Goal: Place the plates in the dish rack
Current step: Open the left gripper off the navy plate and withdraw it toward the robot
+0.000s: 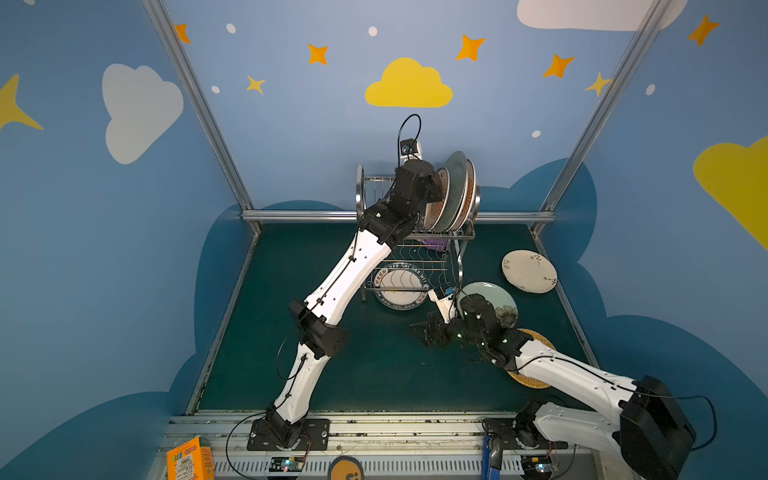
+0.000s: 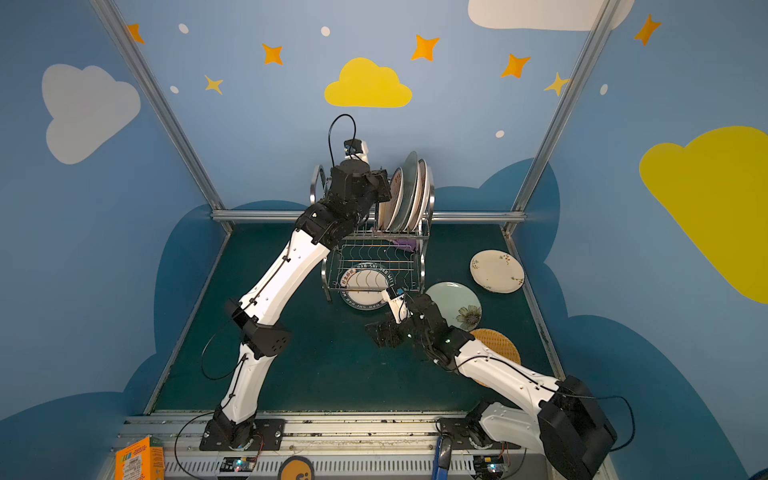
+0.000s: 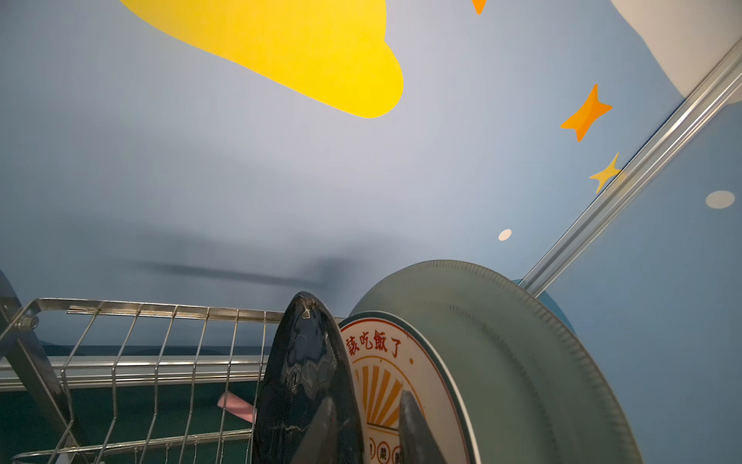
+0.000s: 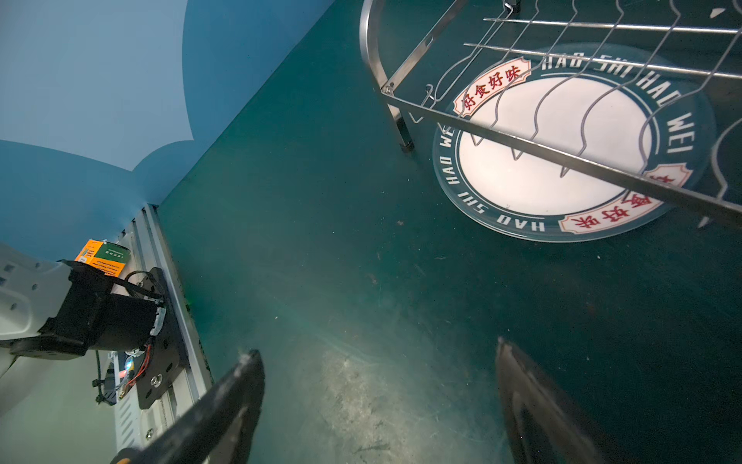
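Navy plate (image 3: 301, 373) is flanked at its rim by narrowly parted fingers of the left gripper (image 3: 366, 397); whether it is pinched cannot be told. It is stood upright in the upper tier of the dish rack (image 3: 160, 311), and could be toppled if snagged on withdrawal.

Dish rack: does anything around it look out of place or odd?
Yes. The lettered-rim plate lies flat on the table, partly beneath the dish rack and its lower tier, not standing in a slot like the upper-tier plates. Nothing looks spilled or broken.
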`<state>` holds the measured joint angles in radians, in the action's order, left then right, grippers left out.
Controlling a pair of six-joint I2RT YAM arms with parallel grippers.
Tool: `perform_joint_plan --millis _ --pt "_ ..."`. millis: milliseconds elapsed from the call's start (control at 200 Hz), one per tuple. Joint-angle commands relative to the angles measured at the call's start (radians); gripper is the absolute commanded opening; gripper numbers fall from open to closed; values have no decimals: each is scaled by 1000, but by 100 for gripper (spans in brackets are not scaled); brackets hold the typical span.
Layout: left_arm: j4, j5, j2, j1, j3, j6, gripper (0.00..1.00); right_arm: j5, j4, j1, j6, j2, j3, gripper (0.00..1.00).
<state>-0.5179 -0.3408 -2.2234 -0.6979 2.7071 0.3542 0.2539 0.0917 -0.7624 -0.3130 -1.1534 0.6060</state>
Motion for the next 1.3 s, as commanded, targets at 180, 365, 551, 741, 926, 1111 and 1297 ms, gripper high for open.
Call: perform_joint_plan --millis 180,365,551,741,926,1111,1297 --pt "-5 81 24 6 62 21 32 -11 -23 -8 11 -1 33 88" --pt "-88 173 115 8 53 45 39 -35 -65 -8 -14 -6 55 89" --pt "-179 287 270 22 -75 143 51 -77 -163 -6 -37 -34 118 89" --pt "-6 382 606 35 -592 148 72 -94 -202 0 -64 -22 128 89" --pt "122 453 992 82 -1087 180 89 -138 -218 4 -127 51 108 89" --pt "131 598 1298 94 -1462 131 100 -170 -173 7 -202 105 18 89" --pt "146 701 1542 94 -1786 113 100 -233 -100 11 -296 113 -74 90"
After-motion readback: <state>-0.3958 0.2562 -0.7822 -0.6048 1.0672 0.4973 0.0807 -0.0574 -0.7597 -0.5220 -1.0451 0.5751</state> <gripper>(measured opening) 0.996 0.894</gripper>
